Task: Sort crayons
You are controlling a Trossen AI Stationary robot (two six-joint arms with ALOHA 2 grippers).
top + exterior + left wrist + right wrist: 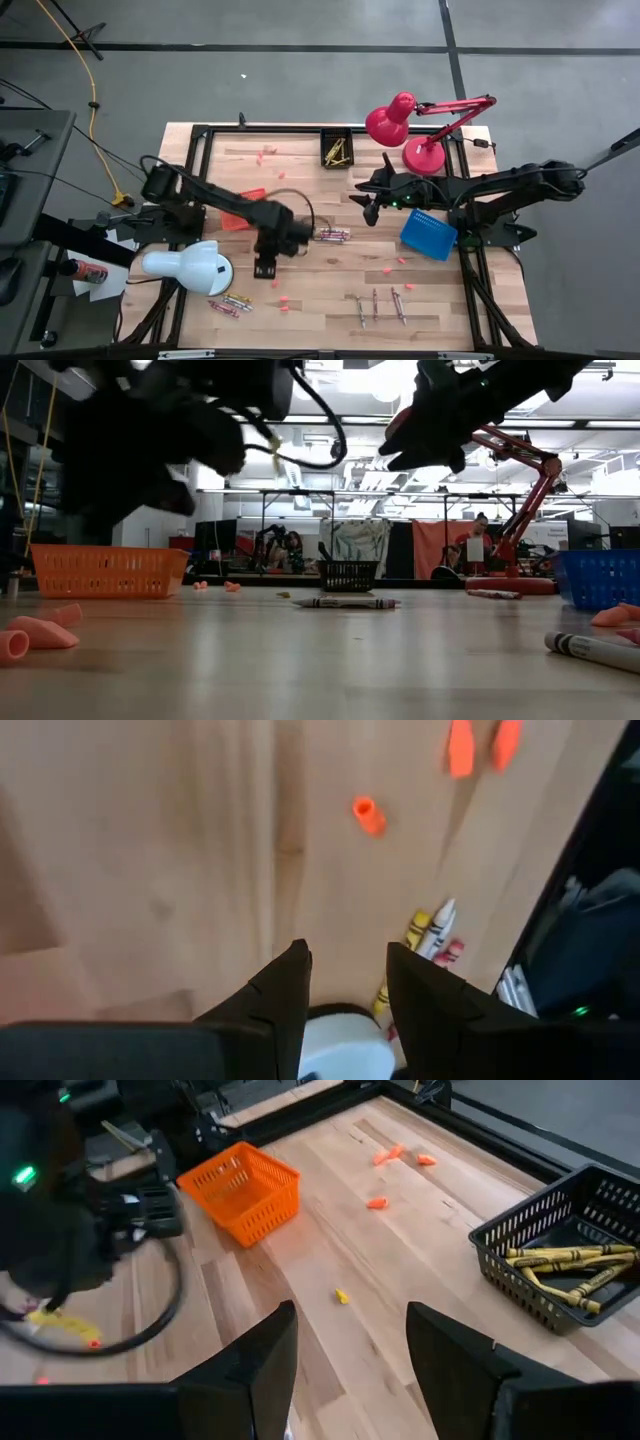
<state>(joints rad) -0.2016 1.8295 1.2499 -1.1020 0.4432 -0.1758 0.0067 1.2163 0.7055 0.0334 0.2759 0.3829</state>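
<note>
Crayons are lying in several places on your wooden counter point(300, 280). A bundle of them point(333, 235) is resting near the middle, just beside the left gripper point(266, 268). Another small group point(230, 304) is lying near the front edge, close to the white lamp point(187, 266), and three single crayons point(380, 305) are lying apart from each other toward the front right. Yellow crayons point(565, 1265) are sitting inside the black basket point(337, 147) at the far edge.

Your left gripper is hovering over the counter in the middle, pointing to the front edge. Its fingers point(285, 995) are standing apart and nothing is between them. In the left wrist view you are seeing a few crayons point(428, 935) beyond the fingertips, not touching them.

Your right gripper point(368, 211) is hanging above the counter, between the red lamp point(410, 125) and the blue basket point(429, 234). Its fingers point(262, 1355) are also standing wide apart and are holding nothing.

An orange basket point(241, 1189) is standing on the left side of the counter, partly under the left arm. Small pink pieces point(283, 301) are lying scattered on the wood. In the low view, one crayon point(346, 602) is lying flat in front of the black basket.
</note>
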